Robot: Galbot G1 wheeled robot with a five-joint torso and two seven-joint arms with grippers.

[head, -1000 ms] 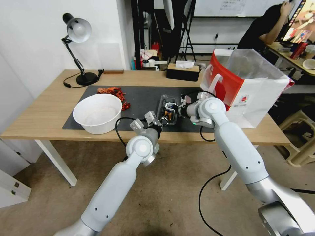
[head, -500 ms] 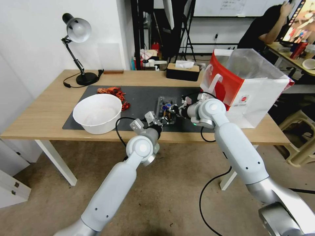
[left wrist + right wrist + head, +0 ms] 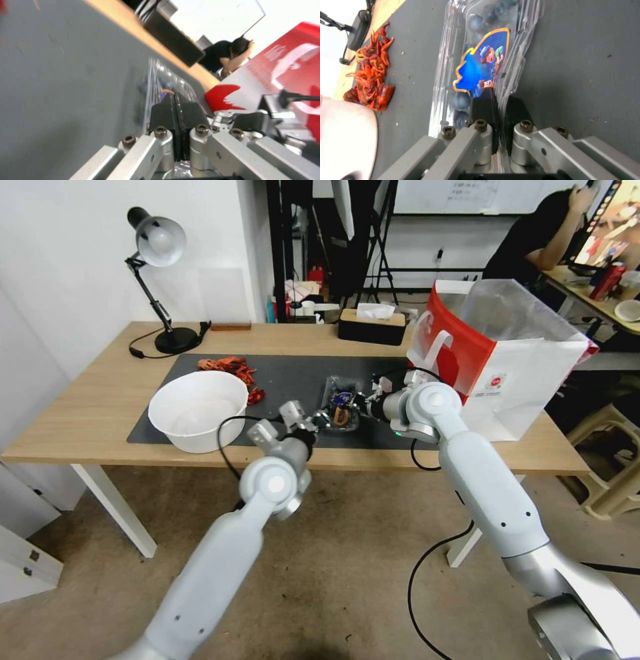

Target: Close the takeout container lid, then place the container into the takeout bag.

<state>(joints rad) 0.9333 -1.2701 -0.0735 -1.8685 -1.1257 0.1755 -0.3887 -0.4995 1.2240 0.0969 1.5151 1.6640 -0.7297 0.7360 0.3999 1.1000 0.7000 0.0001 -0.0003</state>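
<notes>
Checking your grips: right gripper (image 3: pixel 499 105) pinches the takeout container (image 3: pixel 486 57) edge on the mat (image 3: pixel 580 62) (left gripper (image 3: pixel 175 110) clenched at its near edge).

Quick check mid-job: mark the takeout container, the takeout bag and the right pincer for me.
takeout container (image 3: pixel 486 65), right wrist view, on the blue label of its clear shell.
takeout bag (image 3: pixel 533 373), head view, on its white front panel.
right pincer (image 3: pixel 500 105), right wrist view, between its black fingertips clamped on the container's edge.
</notes>
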